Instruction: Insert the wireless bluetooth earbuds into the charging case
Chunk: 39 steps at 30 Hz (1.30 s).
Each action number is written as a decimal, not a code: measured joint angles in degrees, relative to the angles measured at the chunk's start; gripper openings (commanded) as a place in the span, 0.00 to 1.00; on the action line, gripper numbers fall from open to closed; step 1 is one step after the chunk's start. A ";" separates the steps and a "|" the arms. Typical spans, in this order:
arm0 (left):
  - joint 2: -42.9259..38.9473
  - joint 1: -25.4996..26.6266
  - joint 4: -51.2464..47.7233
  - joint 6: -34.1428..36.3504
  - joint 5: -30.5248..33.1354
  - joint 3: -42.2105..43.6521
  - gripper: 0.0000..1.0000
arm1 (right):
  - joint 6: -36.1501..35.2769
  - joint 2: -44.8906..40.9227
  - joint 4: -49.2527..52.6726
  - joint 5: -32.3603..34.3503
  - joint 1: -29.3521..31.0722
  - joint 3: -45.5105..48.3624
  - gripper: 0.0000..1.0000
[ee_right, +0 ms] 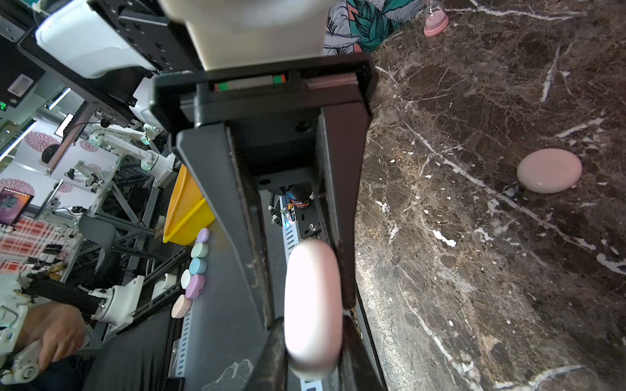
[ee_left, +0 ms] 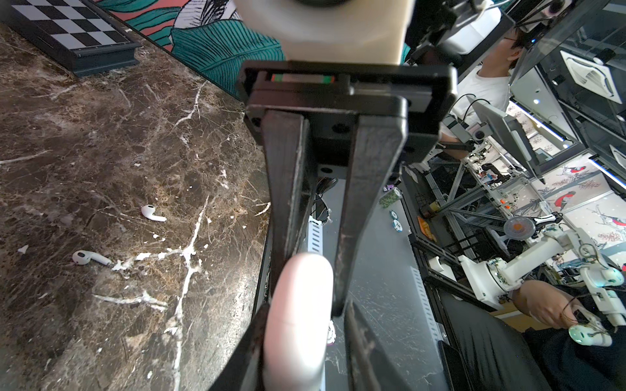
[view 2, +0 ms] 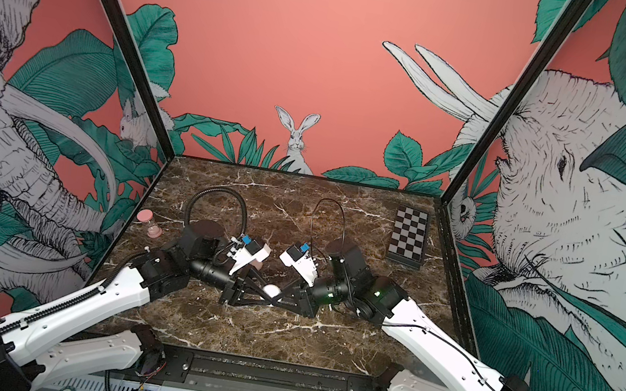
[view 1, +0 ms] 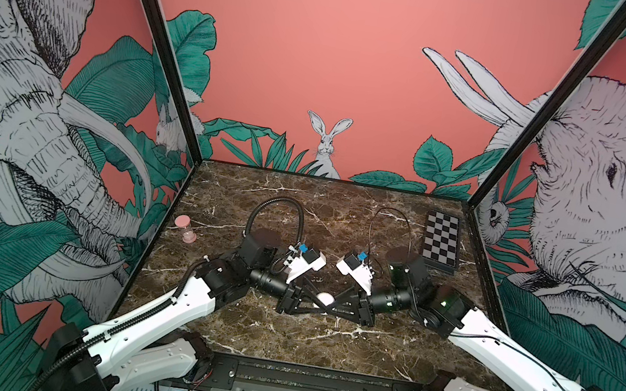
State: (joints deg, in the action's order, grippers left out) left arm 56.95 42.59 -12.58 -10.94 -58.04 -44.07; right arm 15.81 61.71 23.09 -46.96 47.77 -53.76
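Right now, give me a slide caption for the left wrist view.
Left pincer straddles the charging case; two earbuds lie loose on the marble table.

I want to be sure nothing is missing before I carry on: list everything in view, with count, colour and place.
charging case: one, whitish, closed, table centre, between both grippers
second case: one, pale pink, closed, lying on the marble
earbuds: two, white, loose on the marble, apart
hourglass: one, pink, left table edge
chessboard: one, black-and-white, far right corner
spare cases: about six, pastel, in a row off the table
table: one, dark brown marble
left gripper: black fingers, part open around the charging case
right gripper: black fingers, shut on the charging case
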 measured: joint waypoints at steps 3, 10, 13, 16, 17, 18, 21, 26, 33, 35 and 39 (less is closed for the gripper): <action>0.00 -0.02 -1.53 1.22 0.09 -0.15 0.39 | 0.00 0.00 0.39 0.04 0.00 0.00 0.00; 0.11 -0.04 -3.63 3.04 -0.04 -0.15 0.36 | 0.02 0.04 0.81 0.00 0.11 0.00 0.00; 0.31 -0.04 -3.91 3.39 -0.09 -0.17 0.35 | 0.02 0.24 0.81 -0.07 0.17 0.00 0.00; 0.98 -0.04 -4.02 3.56 -0.37 -0.20 0.34 | 0.04 0.57 0.79 -0.09 0.20 0.00 0.00; 1.25 -0.04 -4.04 3.56 -0.52 -0.20 0.34 | 0.07 0.68 0.76 -0.11 0.20 0.00 0.00; 1.44 -0.04 -4.11 3.63 -0.70 -0.20 0.33 | 0.13 0.81 0.76 -0.13 0.20 0.00 0.00; 1.68 -0.28 -4.70 3.80 -0.96 -0.22 0.28 | 0.26 1.11 0.68 -0.42 0.24 0.00 0.00; 1.70 -0.31 -5.42 4.11 -1.88 -0.24 0.26 | -0.02 1.33 0.61 -0.68 0.42 0.00 0.00; 2.34 -0.55 -6.47 3.89 -3.08 -0.24 0.15 | 0.00 2.40 0.48 -1.29 0.96 0.00 0.00; 2.56 -0.63 -6.97 3.89 -3.41 -0.24 0.01 | 0.00 2.75 0.52 -1.33 1.14 0.00 0.00; 2.51 -0.63 -7.32 3.91 -3.52 -0.22 0.00 | 0.00 2.80 0.72 -1.25 1.33 -0.11 0.04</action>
State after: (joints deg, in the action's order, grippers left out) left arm 59.46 41.95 -19.90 -7.03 -61.56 -44.29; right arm 15.81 64.51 23.81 -48.21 49.10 -53.87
